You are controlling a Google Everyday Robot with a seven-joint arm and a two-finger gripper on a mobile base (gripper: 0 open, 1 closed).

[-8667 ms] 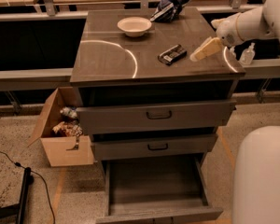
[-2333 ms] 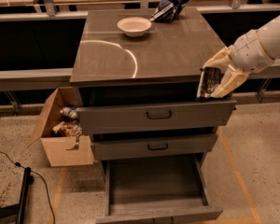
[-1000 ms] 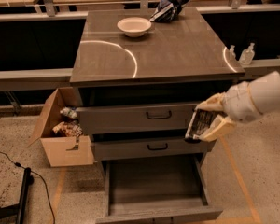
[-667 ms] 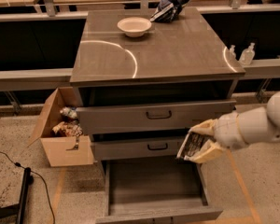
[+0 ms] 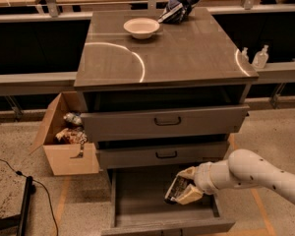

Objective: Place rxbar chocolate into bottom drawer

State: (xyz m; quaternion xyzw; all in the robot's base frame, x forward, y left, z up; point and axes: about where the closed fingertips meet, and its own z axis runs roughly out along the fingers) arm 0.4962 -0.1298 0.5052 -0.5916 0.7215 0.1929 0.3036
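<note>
Rxbar chocolate (image 5: 172, 192), one, gripped in end effector (image 5: 182, 188) over open bottom drawer (image 5: 137, 198).

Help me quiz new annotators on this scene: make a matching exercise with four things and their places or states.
1 rxbar chocolate
2 white bowl
3 cardboard box
4 bottom drawer

A on the floor left of the cabinet
B pulled open
C held in the pincer, over the open drawer
D on the cabinet top

Pairs: 1-C, 2-D, 3-A, 4-B
</note>
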